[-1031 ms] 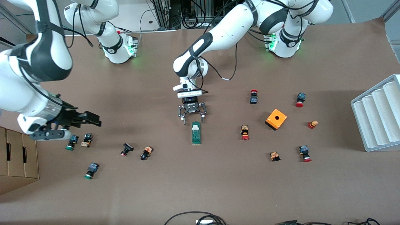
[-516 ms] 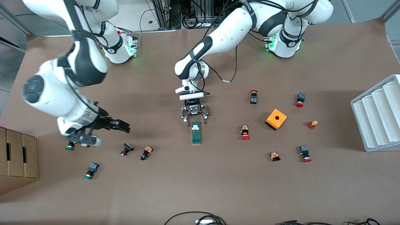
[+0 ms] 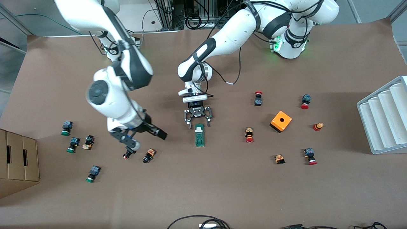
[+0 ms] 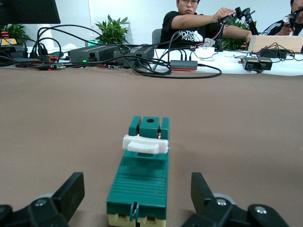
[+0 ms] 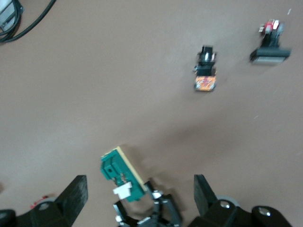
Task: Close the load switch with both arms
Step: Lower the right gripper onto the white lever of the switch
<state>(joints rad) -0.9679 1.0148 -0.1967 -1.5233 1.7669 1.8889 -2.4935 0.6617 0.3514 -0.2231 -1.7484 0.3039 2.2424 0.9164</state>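
Observation:
The load switch (image 3: 199,136) lies flat mid-table, a narrow green block whose white tab (image 3: 199,128) points toward the robots' bases. My left gripper (image 3: 197,124) is open and low at that tab end, its fingers straddling the end without touching it. In the left wrist view the load switch (image 4: 142,177) runs between the open fingers (image 4: 71,191) of the left gripper (image 4: 137,188). My right gripper (image 3: 144,139) is open and hangs over the table beside the switch, toward the right arm's end. In the right wrist view the load switch (image 5: 118,172) shows between the fingers of the right gripper (image 5: 138,187).
Two small pushbuttons (image 3: 148,155) (image 3: 127,155) lie just under the right gripper. More pushbuttons (image 3: 73,143) are scattered at both ends of the table. An orange box (image 3: 281,121), a white rack (image 3: 384,117) and a cardboard box (image 3: 17,162) stand farther out.
The right arm has swung in from its end of the table toward the load switch. The left gripper has edged slightly closer to the switch's tab end.

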